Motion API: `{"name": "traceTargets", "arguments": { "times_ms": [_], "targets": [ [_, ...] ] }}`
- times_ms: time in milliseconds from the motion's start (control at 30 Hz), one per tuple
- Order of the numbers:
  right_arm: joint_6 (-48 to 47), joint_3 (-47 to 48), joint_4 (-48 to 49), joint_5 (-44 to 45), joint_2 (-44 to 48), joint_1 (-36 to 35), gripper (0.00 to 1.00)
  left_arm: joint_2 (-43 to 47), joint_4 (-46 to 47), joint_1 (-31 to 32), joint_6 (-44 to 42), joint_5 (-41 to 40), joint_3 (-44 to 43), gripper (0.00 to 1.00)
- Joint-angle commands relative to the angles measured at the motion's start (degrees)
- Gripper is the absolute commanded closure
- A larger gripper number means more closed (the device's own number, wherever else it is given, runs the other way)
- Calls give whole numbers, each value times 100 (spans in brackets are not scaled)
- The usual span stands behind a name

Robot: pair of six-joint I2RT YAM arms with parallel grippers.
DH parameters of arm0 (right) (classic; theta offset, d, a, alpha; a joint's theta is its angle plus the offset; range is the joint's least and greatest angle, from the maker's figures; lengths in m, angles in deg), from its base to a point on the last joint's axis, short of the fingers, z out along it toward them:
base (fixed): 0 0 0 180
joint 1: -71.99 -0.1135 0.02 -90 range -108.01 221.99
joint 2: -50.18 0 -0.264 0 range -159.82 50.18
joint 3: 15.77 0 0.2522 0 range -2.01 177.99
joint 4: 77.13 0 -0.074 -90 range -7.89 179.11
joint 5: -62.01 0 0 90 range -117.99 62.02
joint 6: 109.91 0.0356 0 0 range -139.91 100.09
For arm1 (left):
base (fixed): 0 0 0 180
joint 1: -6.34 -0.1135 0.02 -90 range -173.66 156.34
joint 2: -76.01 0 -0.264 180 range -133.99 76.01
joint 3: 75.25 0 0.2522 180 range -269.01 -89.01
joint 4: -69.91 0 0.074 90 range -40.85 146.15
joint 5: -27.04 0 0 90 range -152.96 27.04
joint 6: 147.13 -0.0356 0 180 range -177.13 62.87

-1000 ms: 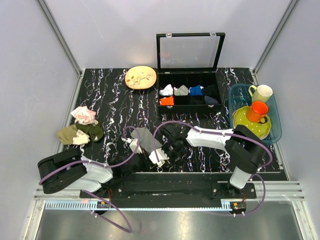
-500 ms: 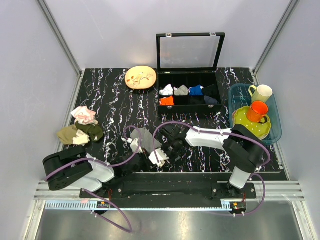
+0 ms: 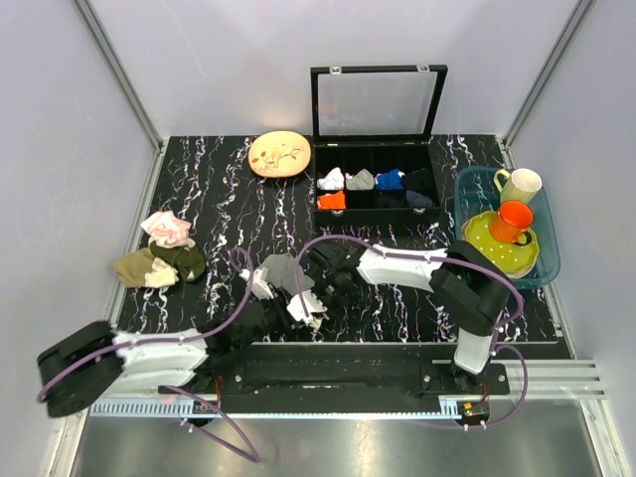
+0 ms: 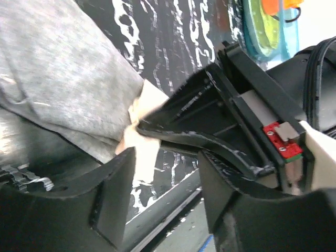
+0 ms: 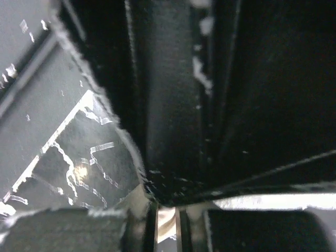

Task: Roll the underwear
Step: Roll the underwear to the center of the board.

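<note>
The underwear (image 3: 281, 270), a small grey cloth with a cream edge, lies bunched on the marbled table near the front. In the left wrist view its grey body (image 4: 63, 89) fills the upper left. There the right gripper's black fingers (image 4: 210, 126) pinch the cream edge (image 4: 146, 113). My left gripper (image 4: 165, 202) stands open just in front of that edge, with the edge's loose end between its fingers. In the top view the left gripper (image 3: 283, 296) sits at the cloth's near side and the right gripper (image 3: 310, 280) at its right side. The right wrist view is dark, and a strip of cream cloth (image 5: 167, 227) shows in the narrow gap of the right gripper (image 5: 167, 231).
A pink-and-white cloth (image 3: 167, 229) and olive and tan cloths (image 3: 159, 266) lie at the left. A wooden plate (image 3: 279, 154) and an open compartment box (image 3: 376, 189) with rolled cloths stand at the back. A blue tub (image 3: 545, 260) with cups is at the right.
My left gripper has opened and let go of the cloth, and has risen a little. The right gripper has moved left and shut on the cream edge.
</note>
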Motion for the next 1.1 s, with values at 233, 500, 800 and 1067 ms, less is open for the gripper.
{"name": "traceTargets", "arguments": {
  "times_ms": [233,500,800,1067],
  "targets": [
    [744,476,-1968,-617,-711,220,92,6585,-6147,-57,-1075,-1956,-60,11],
    [1209,924,-2513,-1041,-737,440,92,5119,-5375,-66,-2076,-1508,-454,1],
    [2088,1408,-2997,-847,-1185,976,92,3883,-4769,-66,-3184,-1210,-1088,1],
    [1931,2056,-4103,-1426,-2089,1415,91,4350,-3301,-57,-4124,478,-218,5]
  ]
}}
